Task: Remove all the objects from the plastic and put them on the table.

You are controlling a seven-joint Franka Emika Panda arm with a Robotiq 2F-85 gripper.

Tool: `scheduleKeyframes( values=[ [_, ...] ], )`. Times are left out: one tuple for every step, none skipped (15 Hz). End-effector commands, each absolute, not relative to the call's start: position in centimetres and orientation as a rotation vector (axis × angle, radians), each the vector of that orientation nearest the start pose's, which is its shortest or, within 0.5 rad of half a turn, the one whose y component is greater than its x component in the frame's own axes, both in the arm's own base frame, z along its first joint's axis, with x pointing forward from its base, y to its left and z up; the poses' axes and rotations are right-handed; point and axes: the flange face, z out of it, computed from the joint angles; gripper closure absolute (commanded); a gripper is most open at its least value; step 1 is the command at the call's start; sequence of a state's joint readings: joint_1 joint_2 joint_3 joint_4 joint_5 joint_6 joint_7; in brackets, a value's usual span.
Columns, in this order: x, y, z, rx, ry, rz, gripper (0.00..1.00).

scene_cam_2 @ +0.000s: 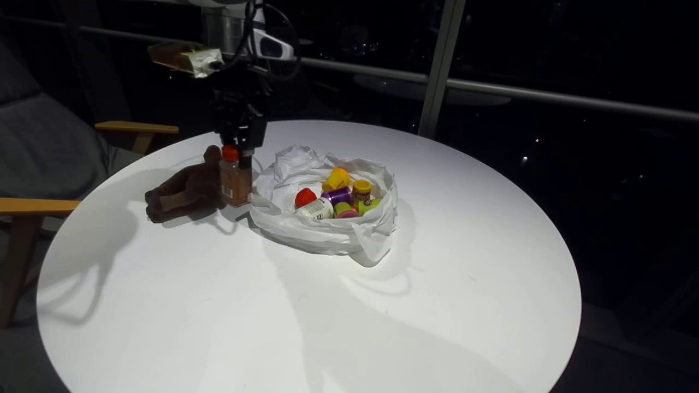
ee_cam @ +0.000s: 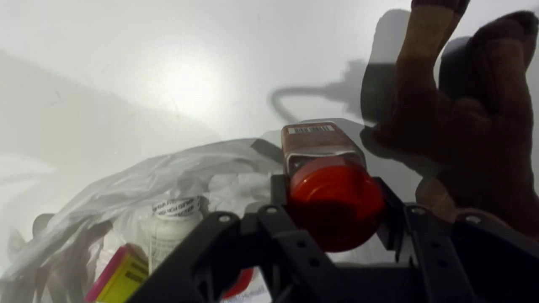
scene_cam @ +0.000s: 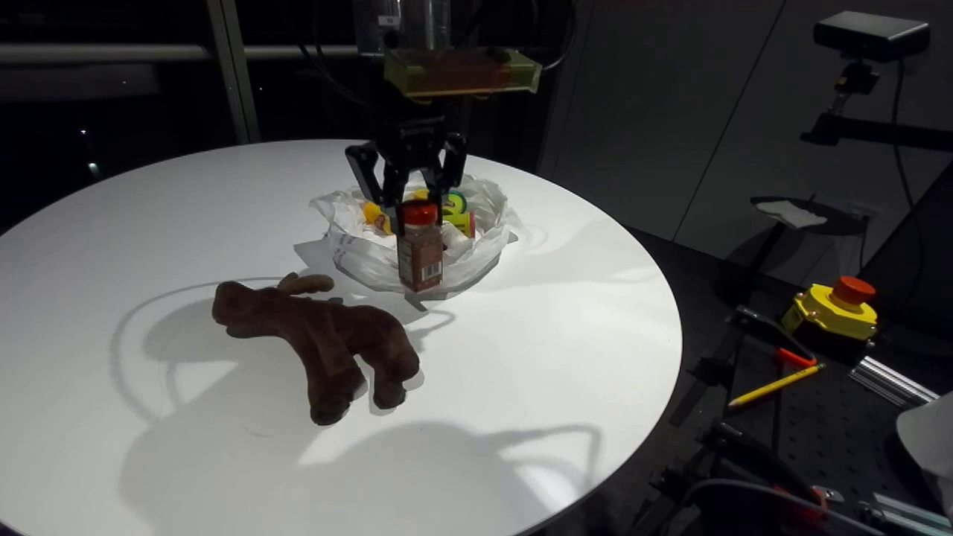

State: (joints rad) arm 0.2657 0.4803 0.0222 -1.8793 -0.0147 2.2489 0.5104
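Note:
My gripper [scene_cam: 419, 217] is shut on the cap of the red-capped brown bottle [scene_cam: 421, 257], which stays upright. In an exterior view the bottle [scene_cam_2: 236, 183] is beside the plastic [scene_cam_2: 322, 240], on the side toward the plush toy; whether its base touches the table [scene_cam: 521, 417] I cannot tell. On the bare white top lies the brown plush toy [scene_cam: 305, 320]. Inside the plastic sit a white bottle [scene_cam_2: 315, 209], a purple piece [scene_cam_2: 337, 195], a red one [scene_cam_2: 304, 197], a yellow one [scene_cam_2: 337, 178] and several other tubs. The wrist view shows the red cap [ee_cam: 337, 202] between both fingers.
A chair with wooden armrests [scene_cam_2: 136, 127] stands by the table's edge. Beyond the table is a dark bench with a yellow and red button box [scene_cam: 830, 313] and a pencil [scene_cam: 776, 385]. Crumpled plastic walls rise around the pieces inside.

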Motion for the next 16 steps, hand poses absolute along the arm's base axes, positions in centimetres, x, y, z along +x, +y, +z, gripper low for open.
scheduleKeyframes(
  values=[
    [54.6,20.0,23.0,-3.169,0.376,0.082,0.81],
    [53.9,20.6,22.1,-3.171,0.38,0.073,0.81],
    [53.4,21.3,21.3,-3.17,0.376,0.054,0.81],
    [53.1,21.9,20.5,-3.174,0.379,0.032,0.81],
    [53.1,22.4,20.3,-3.175,0.379,-0.011,0.81],
    [53.0,22.8,20.3,-3.173,0.389,-0.054,0.81],
    [53.0,23.1,20.3,-3.174,0.394,-0.085,0.81],
    [52.9,23.3,20.2,-3.179,0.394,-0.117,0.81],
    [52.7,23.4,20.2,-3.184,0.405,-0.144,0.31],
    [52.4,23.4,20.3,-3.19,0.415,-0.163,0.29],
    [52.3,23.3,20.0,-3.2,0.425,-0.172,0.23],
    [52.2,23.1,19.9,-3.204,0.443,-0.173,0.14],
    [51.9,22.8,20.1,-3.2,0.458,-0.174,0.07],
    [51.8,22.5,20.5,-3.189,0.477,-0.168,0.0],
    [51.9,22.3,20.9,-3.183,0.488,-0.164,0.0],
    [52.2,22.0,21.6,-3.175,0.496,-0.182,0.0]
  ],
)
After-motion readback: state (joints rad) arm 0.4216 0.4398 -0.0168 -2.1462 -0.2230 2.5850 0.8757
